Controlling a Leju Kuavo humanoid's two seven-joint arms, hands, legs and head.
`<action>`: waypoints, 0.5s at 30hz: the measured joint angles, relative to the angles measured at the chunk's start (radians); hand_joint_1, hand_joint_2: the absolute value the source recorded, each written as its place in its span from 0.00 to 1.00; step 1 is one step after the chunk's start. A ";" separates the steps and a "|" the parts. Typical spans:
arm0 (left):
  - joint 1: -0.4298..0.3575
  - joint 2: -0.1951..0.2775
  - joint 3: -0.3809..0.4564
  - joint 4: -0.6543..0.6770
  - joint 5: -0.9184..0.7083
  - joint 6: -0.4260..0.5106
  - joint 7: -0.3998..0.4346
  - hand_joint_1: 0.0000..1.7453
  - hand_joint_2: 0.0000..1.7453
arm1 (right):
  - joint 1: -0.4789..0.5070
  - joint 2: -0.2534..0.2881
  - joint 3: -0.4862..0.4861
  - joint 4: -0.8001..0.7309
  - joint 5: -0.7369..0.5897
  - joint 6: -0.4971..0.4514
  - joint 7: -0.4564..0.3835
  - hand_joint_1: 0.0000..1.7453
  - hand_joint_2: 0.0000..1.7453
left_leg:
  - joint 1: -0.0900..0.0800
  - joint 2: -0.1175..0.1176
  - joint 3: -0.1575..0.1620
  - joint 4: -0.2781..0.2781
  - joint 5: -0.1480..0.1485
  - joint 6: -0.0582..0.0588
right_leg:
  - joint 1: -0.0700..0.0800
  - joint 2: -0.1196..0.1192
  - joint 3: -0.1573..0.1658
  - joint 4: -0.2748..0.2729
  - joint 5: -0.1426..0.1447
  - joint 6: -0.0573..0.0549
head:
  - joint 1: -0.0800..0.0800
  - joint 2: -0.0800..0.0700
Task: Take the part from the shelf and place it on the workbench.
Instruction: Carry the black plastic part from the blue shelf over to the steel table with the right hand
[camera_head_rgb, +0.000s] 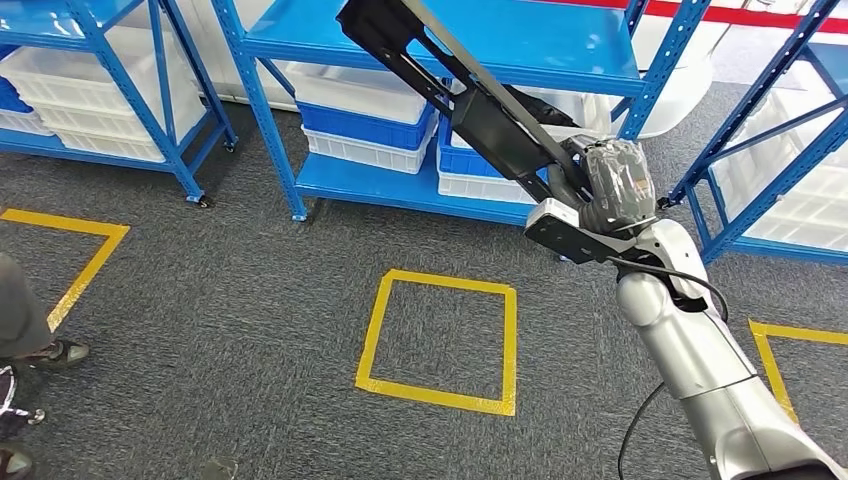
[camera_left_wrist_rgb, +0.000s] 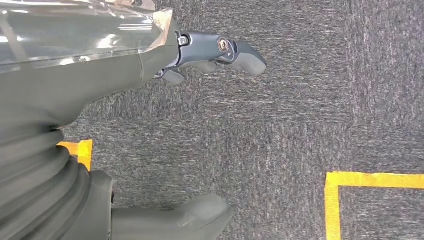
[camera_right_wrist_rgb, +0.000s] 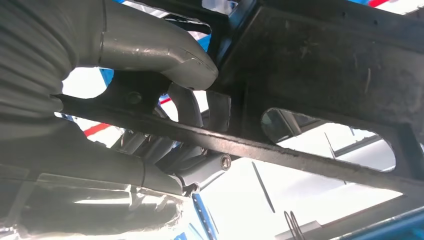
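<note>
Part (camera_head_rgb: 470, 100) sits gripped in my right hand (camera_head_rgb: 615, 190), a long black bracket angled up across the blue shelf (camera_head_rgb: 440, 190); my left hand (camera_left_wrist_rgb: 210, 55) hangs empty, fingers apart, over grey carpet (camera_left_wrist_rgb: 280, 125) with yellow tape (camera_left_wrist_rgb: 332, 200).

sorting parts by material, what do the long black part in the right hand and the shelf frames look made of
The black part: seemingly matte moulded plastic or coated metal, scuffed, with oval cut-outs; cannot tell which. The right hand holds it. The shelf frames: likely blue painted steel, with thin slotted uprights.
</note>
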 joint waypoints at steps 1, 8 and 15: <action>0.000 0.000 0.000 0.000 0.000 0.000 0.000 0.00 1.00 | 0.000 0.000 -0.001 0.000 0.000 0.000 0.000 1.00 1.00 | -0.002 0.000 -0.006 -0.004 0.007 0.009 | 0.002 0.000 -0.002 -0.002 0.007 0.008 | 0.000 0.000; -0.002 -0.002 0.000 0.000 0.000 0.000 0.000 0.00 1.00 | 0.006 -0.008 -0.005 -0.001 0.001 0.000 0.000 1.00 1.00 | -0.004 0.010 -0.080 -0.019 0.081 0.049 | -0.002 0.003 -0.103 0.283 -0.166 0.010 | 0.005 0.000; -0.003 -0.002 0.000 -0.001 0.000 0.001 0.000 0.00 1.00 | 0.005 -0.008 -0.011 -0.001 0.005 0.000 -0.001 1.00 1.00 | -0.006 0.009 -0.144 -0.024 0.156 0.016 | 0.010 0.007 0.118 -0.002 -0.129 0.011 | 0.006 0.000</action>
